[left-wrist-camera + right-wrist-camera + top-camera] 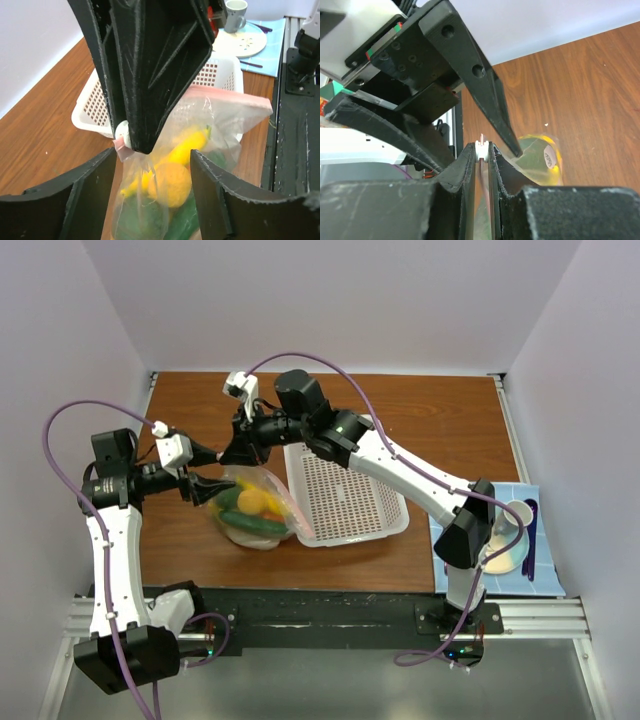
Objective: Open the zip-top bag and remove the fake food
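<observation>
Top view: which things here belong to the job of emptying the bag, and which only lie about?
Job: zip-top bag, fake food, right tool shut on the bag's zip corner, left tool open around it.
Lying about: white basket, plate, mug, blue mat.

The left arm (108, 540) and right arm (405, 468) show white shell links between black motor joints, each with a looping purple cable (47, 443) and a white wrist camera (176, 448). The left gripper (213, 488) and right gripper (234, 453) are matt black, with tapered fingers (470, 75) bearing round screw holes and edges scuffed pale. Small green lights glow at the black bases (140, 655).
</observation>
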### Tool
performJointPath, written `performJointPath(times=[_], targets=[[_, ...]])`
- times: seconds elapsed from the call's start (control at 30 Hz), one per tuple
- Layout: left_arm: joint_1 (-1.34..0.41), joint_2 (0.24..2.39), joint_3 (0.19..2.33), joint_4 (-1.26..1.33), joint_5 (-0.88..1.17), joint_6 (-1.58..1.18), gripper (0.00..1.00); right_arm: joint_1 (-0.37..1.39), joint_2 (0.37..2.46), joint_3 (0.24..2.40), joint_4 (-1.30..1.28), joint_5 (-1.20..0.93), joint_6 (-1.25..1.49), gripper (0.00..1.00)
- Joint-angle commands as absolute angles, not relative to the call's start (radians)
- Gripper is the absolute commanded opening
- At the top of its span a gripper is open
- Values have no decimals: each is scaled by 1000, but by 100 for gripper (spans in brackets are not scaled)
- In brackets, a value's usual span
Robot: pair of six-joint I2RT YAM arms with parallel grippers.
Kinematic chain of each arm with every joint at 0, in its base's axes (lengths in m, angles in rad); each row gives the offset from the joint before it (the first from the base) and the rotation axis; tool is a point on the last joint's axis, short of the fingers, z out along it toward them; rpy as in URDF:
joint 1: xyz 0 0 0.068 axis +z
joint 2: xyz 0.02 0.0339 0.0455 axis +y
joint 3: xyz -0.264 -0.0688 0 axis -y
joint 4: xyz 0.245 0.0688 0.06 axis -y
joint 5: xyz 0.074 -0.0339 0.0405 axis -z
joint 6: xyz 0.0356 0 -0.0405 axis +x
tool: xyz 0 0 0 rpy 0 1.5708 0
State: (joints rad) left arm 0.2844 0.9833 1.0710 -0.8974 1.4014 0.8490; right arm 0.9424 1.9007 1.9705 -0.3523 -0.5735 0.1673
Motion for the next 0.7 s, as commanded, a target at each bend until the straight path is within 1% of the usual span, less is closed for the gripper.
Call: performJointPath(times=[0.0,0.1,0.23,0.27,0.33,0.37,0.4,0.47,0.5,0.53,0.57,0.6,0.67], targets=[[278,966,1104,-851,1448,827,67,946,1844,1968,-347,-572,163,7],[279,971,1103,-795,1469,778,65,946,1845,1976,-351,-577,161,6],[279,989,1104,-736,1502,712,60,946,1848,1976,-362,-591,163,6],[279,999,1104,-721,1506,700,53,946,1847,1974,-364,-591,161,6],[279,1015,1094,-660,1514,658,45,946,1842,1973,-371,-586,158,6],[279,1037,1079,-613,1516,613,36,946,1844,1982,-380,-581,152,6],[279,1052,1080,-550,1516,573,32,946,1842,1986,-385,-577,149,6],[278,1098,1123,-593,1525,607,25,945,1841,2002,-402,-577,144,6],[279,1110,1144,-711,1531,662,22,946,1839,2005,-405,-577,143,6],[278,1123,1166,-769,1545,772,19,946,1839,2006,-410,-578,143,6],[278,1141,1195,-813,1552,805,11,946,1835,2005,-414,-574,137,6],[278,1144,1206,-856,1555,821,8,946,1833,2005,-414,-572,135,6],[276,1147,1212,-839,1552,818,0,945,1832,2009,-419,-572,132,6]])
